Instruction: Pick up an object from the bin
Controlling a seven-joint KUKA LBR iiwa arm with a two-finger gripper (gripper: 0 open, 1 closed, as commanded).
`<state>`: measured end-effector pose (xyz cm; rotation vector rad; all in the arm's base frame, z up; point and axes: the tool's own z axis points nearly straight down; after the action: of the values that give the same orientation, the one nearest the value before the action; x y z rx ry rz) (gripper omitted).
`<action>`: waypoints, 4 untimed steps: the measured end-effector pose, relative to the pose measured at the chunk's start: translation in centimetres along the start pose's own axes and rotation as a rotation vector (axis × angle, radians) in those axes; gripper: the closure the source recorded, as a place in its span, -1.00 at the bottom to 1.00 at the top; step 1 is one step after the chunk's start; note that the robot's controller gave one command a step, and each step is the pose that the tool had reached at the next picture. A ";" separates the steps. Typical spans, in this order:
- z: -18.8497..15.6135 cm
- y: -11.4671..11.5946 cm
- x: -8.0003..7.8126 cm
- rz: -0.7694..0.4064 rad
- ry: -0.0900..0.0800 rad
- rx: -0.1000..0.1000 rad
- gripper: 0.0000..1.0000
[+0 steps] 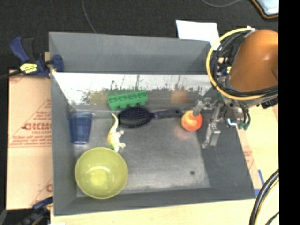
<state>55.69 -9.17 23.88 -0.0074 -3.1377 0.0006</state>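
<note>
Orange ball: on the bin floor near the right wall, at the handle end of the black hairbrush. Gripper: just right of the ball, fingers spread apart, nothing between them. Green block: against the far wall. Blue cup, yellow lizard, yellow-green bowl: left side, with the bowl in the near-left corner.

My bin is grey metal, matt on its side walls, with a dull, scuffed floor. The far wall has enough sheen to mirror things faintly. The green brick by that wall looks like hard plastic. The yellow-green bowl in the near left corner is smooth and glossy (plastic too, I'd say). The blue cup looks translucent. My orange wrist cover is smooth, softly shiny.
</note>
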 end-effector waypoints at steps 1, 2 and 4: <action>-0.5 0.1 -0.1 -0.004 -0.008 0.001 -1.00; 14.2 -4.1 -7.9 0.024 -0.025 0.000 -1.00; 13.9 -7.1 -9.0 0.085 -0.026 -0.001 -1.00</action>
<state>64.63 -16.36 9.99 -0.1425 -3.1602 -0.0003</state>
